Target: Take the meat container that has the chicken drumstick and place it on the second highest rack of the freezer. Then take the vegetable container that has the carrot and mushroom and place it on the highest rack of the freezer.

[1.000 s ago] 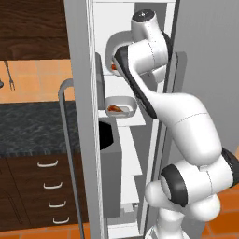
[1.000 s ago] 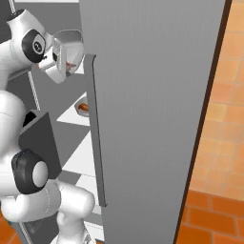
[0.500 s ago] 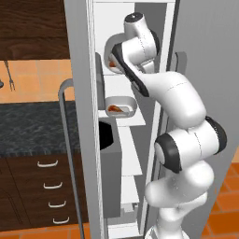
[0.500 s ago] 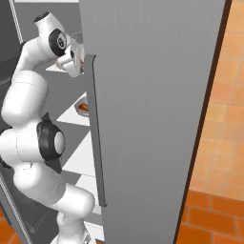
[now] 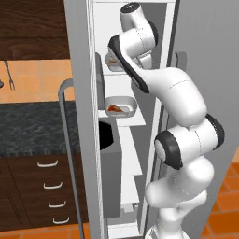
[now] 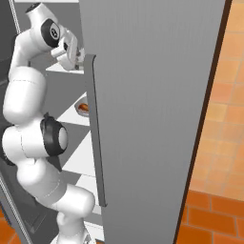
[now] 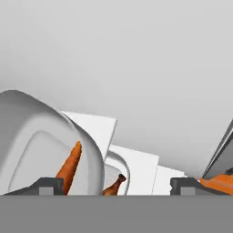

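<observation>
Left base view: the gripper (image 5: 113, 59) reaches onto the highest rack (image 5: 117, 73) at the vegetable tray (image 5: 111, 59); the meat tray (image 5: 120, 104) sits one shelf below. Withdraw level, without nudging the tray.

Hand view: jaws wide, empty; smooth rounded white tray just left, glossy tapered carrot (image 7: 69, 166) inside.

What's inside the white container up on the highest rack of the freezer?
In the hand view an orange carrot lies inside the container. The gripper hides the rest of its floor, so no mushroom can be made out. The open pincer straddles its near rim.
</observation>
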### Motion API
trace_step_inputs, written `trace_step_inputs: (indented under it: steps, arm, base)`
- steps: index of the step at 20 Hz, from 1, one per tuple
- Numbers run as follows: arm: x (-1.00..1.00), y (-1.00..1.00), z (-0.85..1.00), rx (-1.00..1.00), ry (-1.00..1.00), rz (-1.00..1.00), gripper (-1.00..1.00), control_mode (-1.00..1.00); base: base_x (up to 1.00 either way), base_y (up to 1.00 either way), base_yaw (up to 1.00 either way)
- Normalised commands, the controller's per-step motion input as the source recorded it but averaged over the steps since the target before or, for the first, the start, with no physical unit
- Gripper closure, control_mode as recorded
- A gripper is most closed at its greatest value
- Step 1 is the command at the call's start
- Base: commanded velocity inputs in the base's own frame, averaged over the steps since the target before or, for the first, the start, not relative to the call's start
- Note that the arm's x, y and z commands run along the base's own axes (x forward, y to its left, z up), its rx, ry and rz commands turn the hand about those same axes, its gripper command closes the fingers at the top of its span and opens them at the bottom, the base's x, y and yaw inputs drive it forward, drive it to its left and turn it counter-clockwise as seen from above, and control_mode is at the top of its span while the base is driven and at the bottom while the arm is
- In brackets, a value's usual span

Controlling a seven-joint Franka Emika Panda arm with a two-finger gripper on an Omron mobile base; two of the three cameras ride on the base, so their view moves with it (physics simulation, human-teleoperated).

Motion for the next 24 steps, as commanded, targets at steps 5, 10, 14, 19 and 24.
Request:
trace_step_inputs:
  steps: [5, 10, 14, 19, 24]
  arm:
    - [-1.00, -0.12, -0.93, 0.00, -0.45, 0.00, -1.00, -1.00]
    - [-1.00, -0.21, -1.00, 0.00, -0.27, 0.00, -1.00, -1.00]
    - [-1.00, -0.28, -1.00, 0.00, -0.14, 0.00, -1.00, -1.00]
    - [-1.00, -0.31, -0.64, 0.09, -0.07, 0.00, -1.00, -1.00]
    - [-1.00, -0.44, 0.30, 0.31, -0.01, 0.00, -1.00, -1.00]
  base:
    - [0.00, 0.00, 0.00]
    - [0.00, 0.00, 0.00]
    - [0.00, 0.00, 0.00]
    - [0.00, 0.00, 0.00]
    - [0.00, 0.00, 0.00]
